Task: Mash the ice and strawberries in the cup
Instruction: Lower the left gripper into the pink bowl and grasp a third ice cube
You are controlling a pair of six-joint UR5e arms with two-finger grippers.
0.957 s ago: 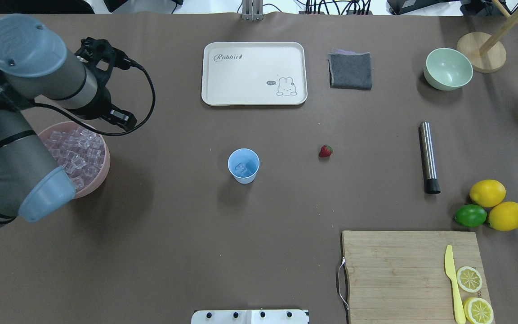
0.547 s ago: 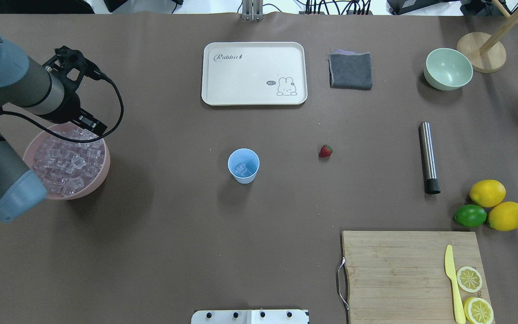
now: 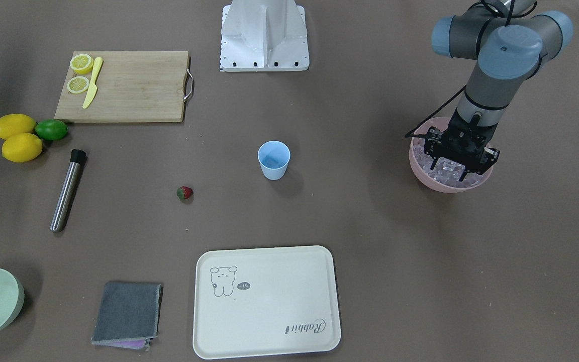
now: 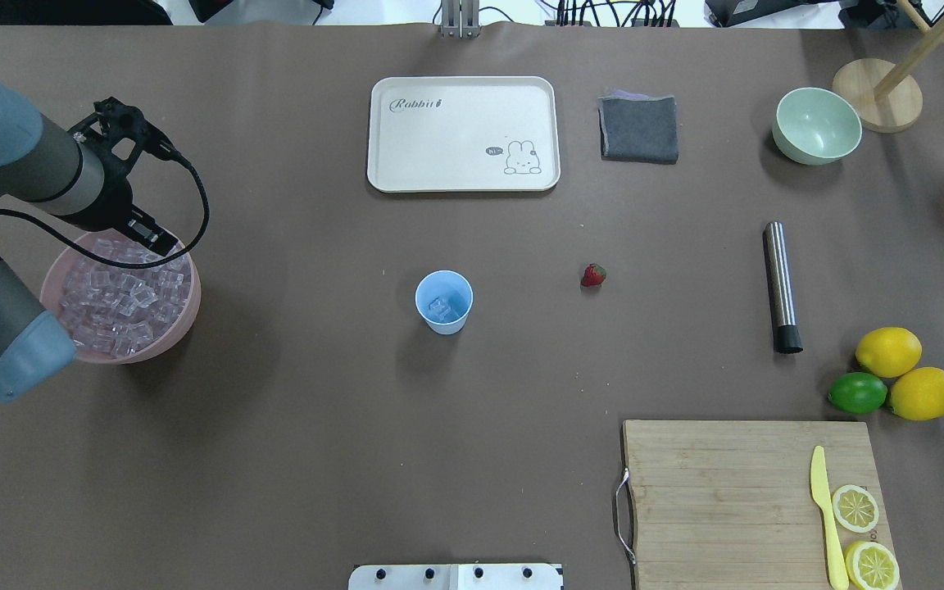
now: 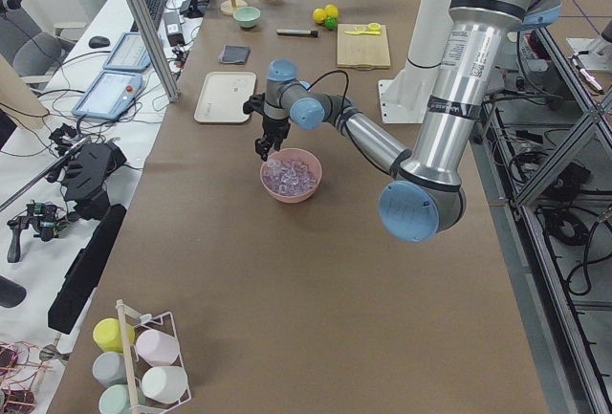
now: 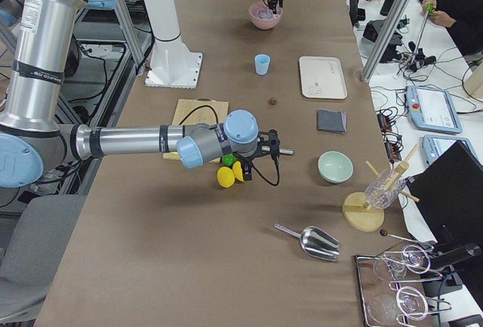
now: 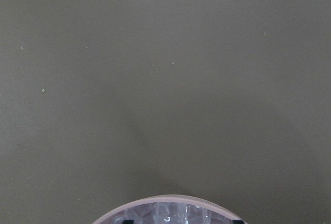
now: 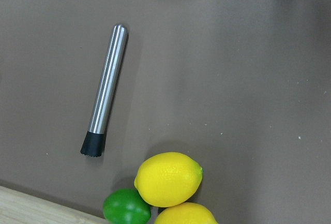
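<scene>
The light blue cup [image 4: 444,301] stands upright mid-table with one or two ice cubes [image 4: 440,308] at its bottom. More ice [image 4: 124,295] fills the pink bowl [image 4: 187,315] at the left. My left gripper [image 3: 460,168] hangs open just over that bowl's ice, nothing visibly between its fingers. The red strawberry [image 4: 593,275] lies on the table to the right of the cup. My right gripper [image 6: 273,146] shows best in the exterior right view, hovering near the lemons; whether it is open or shut I cannot tell.
A steel muddler [image 4: 782,287] lies right of the strawberry. Two lemons [image 4: 888,351] and a lime [image 4: 857,392] sit by the cutting board [image 4: 726,492], which carries a yellow knife and lemon slices. A cream tray [image 4: 462,133], grey cloth [image 4: 640,129] and pale green bowl [image 4: 816,124] line the far side.
My left arm has swung back to the left and the gripper has come down over the far side of the pink bowl. Cup and strawberry have not moved.
</scene>
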